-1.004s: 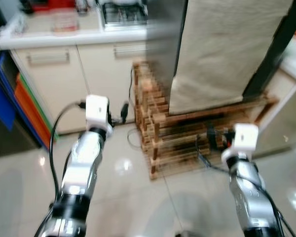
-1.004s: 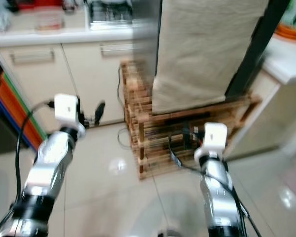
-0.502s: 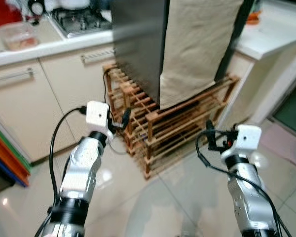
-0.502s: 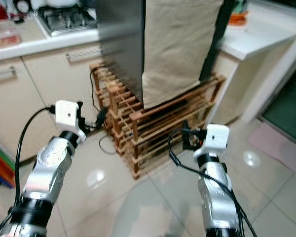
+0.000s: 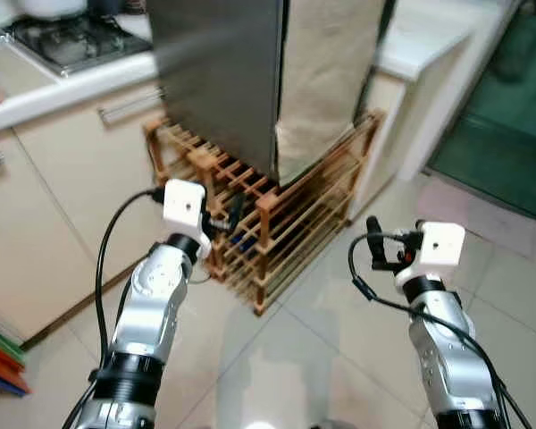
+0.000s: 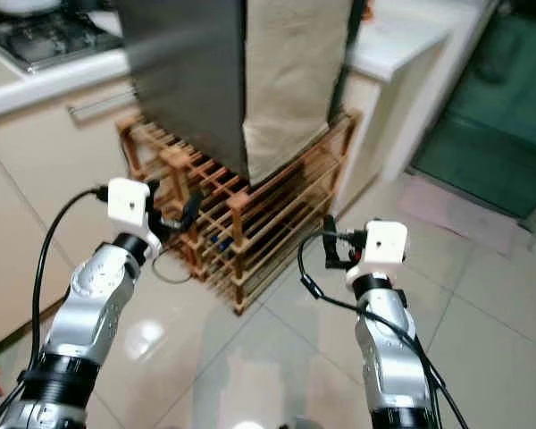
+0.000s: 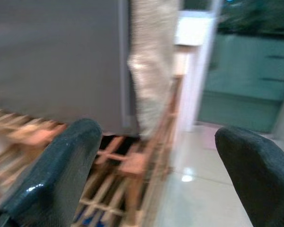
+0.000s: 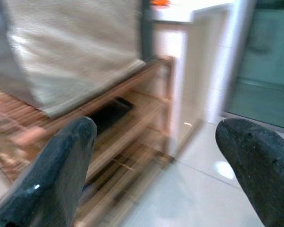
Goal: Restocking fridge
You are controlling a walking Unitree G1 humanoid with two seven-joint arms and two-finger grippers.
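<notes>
On a pale tiled kitchen floor (image 5: 339, 340), facing a grey fridge (image 5: 219, 71) standing on a slatted wooden rack (image 5: 268, 228), a beige cloth (image 5: 326, 63) draped down its front. Holding both silver arms raised ahead, low before the rack. Left gripper (image 7: 154, 175) spread wide with nothing between its black fingers (image 7: 52, 175), pointing toward the near corner of the rack, close to it but not touching. Right gripper (image 8: 156, 175) likewise parted and carrying nothing, hovering over bare floor to the right of the rack, well apart from the fridge. Flanking the fridge: cream cabinets (image 5: 45, 197) and a stove top (image 5: 67, 40) to the left, a white counter (image 5: 429, 36) to the right. Lying beyond the counter, a dark green doorway (image 5: 505, 98). Blurring slightly at the wrist cameras.
</notes>
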